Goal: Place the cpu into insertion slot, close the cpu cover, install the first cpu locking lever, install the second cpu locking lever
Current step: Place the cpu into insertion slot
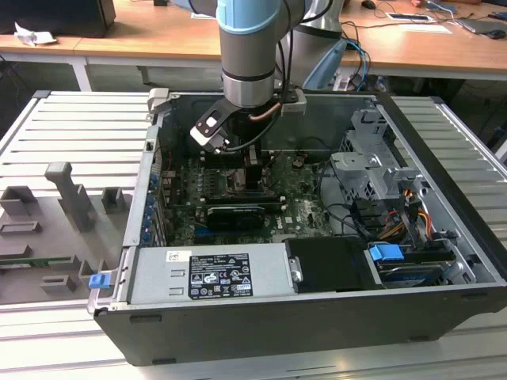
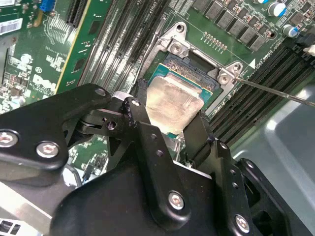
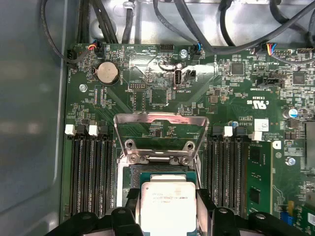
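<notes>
In both wrist views my gripper is shut on the cpu, a pale square chip, with a black finger on each of two opposite edges. The cpu hangs at the open insertion slot; I cannot tell whether it rests in it. The cpu cover, a silvery frame, stands swung up behind the slot. A thin metal locking lever sticks out beside the slot's corner. In the exterior view the gripper reaches down into the case over the motherboard.
Memory slots flank the socket on both sides. Cables run along the case wall. In the exterior view the open case holds a power supply in front and a drive cage on the exterior view's right.
</notes>
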